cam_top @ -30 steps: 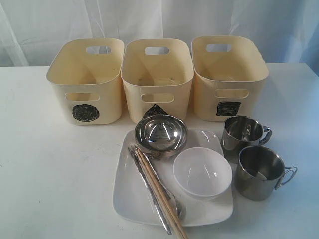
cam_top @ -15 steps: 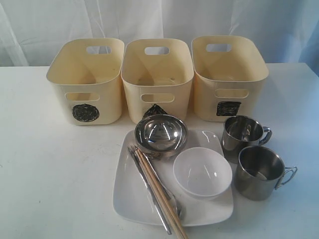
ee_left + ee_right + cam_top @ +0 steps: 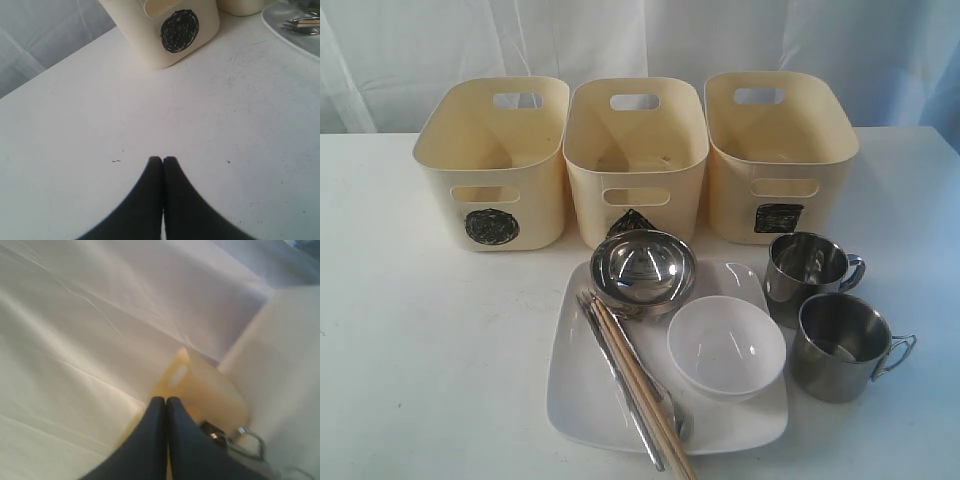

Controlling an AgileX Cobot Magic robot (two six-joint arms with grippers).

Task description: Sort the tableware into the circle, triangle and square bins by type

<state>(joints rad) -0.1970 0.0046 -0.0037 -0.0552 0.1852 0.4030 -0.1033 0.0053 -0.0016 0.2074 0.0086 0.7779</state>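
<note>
Three cream bins stand in a row: circle bin (image 3: pixel 495 160), triangle bin (image 3: pixel 636 158), square bin (image 3: pixel 778 152). In front lies the white square plate (image 3: pixel 578 385) bearing the steel bowl (image 3: pixel 642 268), the small white bowl (image 3: pixel 726 347), wooden chopsticks (image 3: pixel 640 385) and metal cutlery (image 3: pixel 625 395). Two steel mugs (image 3: pixel 807 273) (image 3: pixel 840 345) stand right of the plate. Neither gripper shows in the exterior view. My left gripper (image 3: pixel 163 159) is shut over bare table, short of the circle bin (image 3: pixel 175 30). My right gripper (image 3: pixel 165 400) is shut, empty, with the square bin (image 3: pixel 210 390) and a mug handle (image 3: pixel 250 440) beyond.
The white table (image 3: pixel 420 340) runs left of the plate. A pale curtain (image 3: pixel 640 40) hangs behind the bins. The plate's edge with fork tines (image 3: pixel 300 22) shows in a corner of the left wrist view.
</note>
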